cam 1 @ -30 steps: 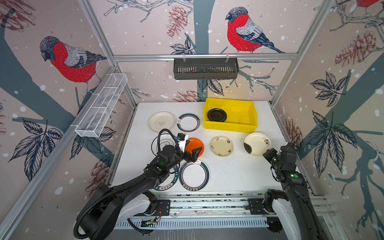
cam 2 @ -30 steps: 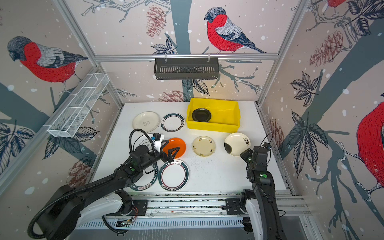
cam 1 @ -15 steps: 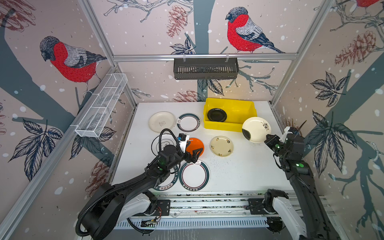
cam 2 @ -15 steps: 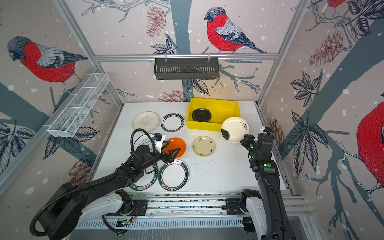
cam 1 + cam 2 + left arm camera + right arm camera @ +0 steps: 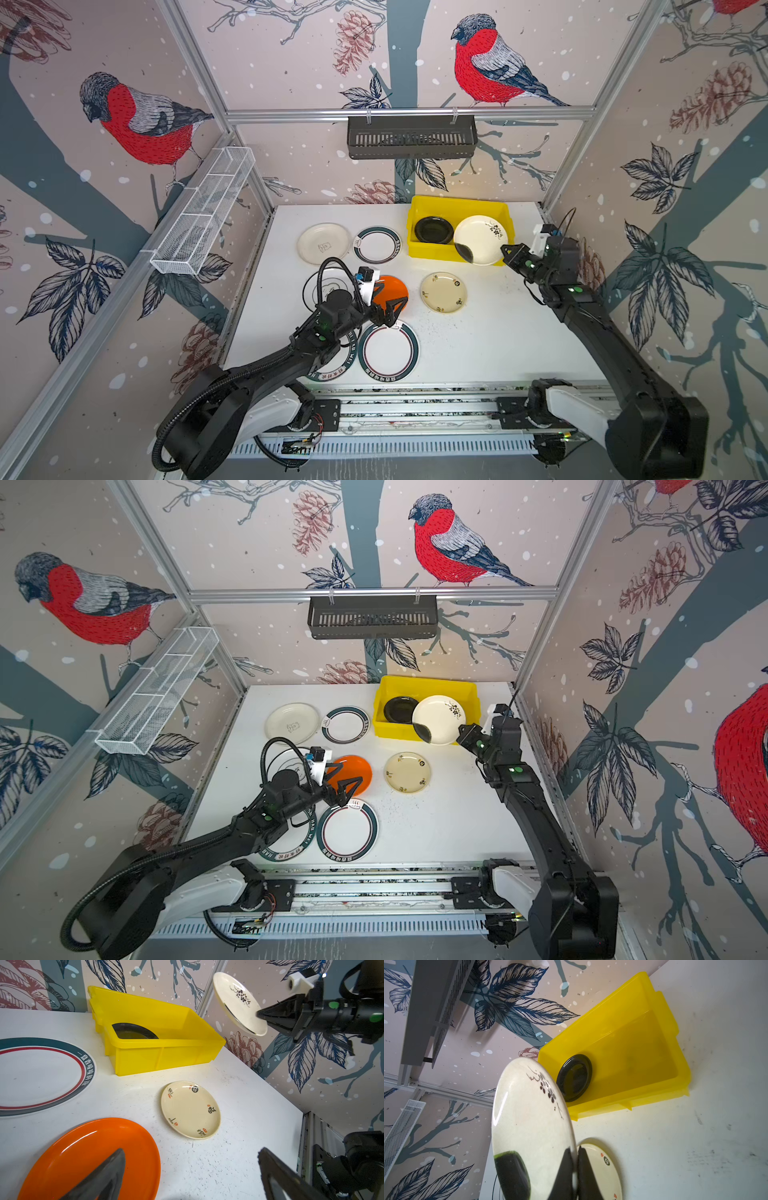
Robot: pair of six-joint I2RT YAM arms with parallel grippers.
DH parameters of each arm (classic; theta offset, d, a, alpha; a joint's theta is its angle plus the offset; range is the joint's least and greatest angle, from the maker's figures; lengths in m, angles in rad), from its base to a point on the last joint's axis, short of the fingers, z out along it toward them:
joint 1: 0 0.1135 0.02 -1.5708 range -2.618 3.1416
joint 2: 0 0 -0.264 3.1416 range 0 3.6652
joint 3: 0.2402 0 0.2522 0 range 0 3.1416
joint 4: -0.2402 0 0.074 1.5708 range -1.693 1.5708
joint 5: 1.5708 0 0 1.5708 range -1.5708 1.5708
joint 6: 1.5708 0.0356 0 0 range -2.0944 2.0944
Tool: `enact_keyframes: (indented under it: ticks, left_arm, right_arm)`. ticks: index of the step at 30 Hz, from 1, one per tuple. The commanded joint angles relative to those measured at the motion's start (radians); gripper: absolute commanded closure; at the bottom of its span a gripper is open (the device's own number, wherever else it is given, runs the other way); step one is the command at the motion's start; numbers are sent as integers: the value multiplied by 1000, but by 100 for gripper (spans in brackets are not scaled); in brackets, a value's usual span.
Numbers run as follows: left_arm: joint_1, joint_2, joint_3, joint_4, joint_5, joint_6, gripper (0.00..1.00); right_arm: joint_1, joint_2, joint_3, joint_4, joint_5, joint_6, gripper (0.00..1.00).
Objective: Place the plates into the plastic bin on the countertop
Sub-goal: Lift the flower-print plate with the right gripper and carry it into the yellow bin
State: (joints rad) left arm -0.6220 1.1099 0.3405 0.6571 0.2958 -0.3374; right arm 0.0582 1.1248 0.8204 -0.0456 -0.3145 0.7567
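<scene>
Overhead, the right gripper (image 5: 509,254) is clamped on the rim of the flowered cream plate (image 5: 482,237), held tilted above the right half of the plastic bin (image 5: 457,202). Inside the bin's left half lies the black plate (image 5: 433,230). In front of the bin and to its left, the left gripper (image 5: 388,313), jaws spread wide and holding nothing, hovers over the orange plate (image 5: 395,286) on the countertop (image 5: 490,340). A small cream plate (image 5: 443,292) lies just in front of the bin.

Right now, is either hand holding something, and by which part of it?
The right hand pinches the cream flowered plate by its rim, raised and tilted near the yellow bin. The left hand is open and holds nothing.
</scene>
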Motion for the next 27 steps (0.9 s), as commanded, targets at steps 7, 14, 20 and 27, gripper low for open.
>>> enact_keyframes:
  ticks: [7, 14, 20, 27]
  left_arm:
    - [0, -3, 2, 68, 31, 11, 1]
    - [0, -40, 23, 47, -21, 6, 1]
    - [0, -80, 67, -15, -85, 29, 1]
    - [0, -87, 118, -69, -133, 46, 1]
  right_arm:
    - [41, 256, 153, 163, -52, -40, 100]
    - [49, 452, 296, 148, -10, -99, 100]
    - [51, 631, 488, 55, 25, -168, 100]
    - [88, 846, 732, -66, 55, -205, 100]
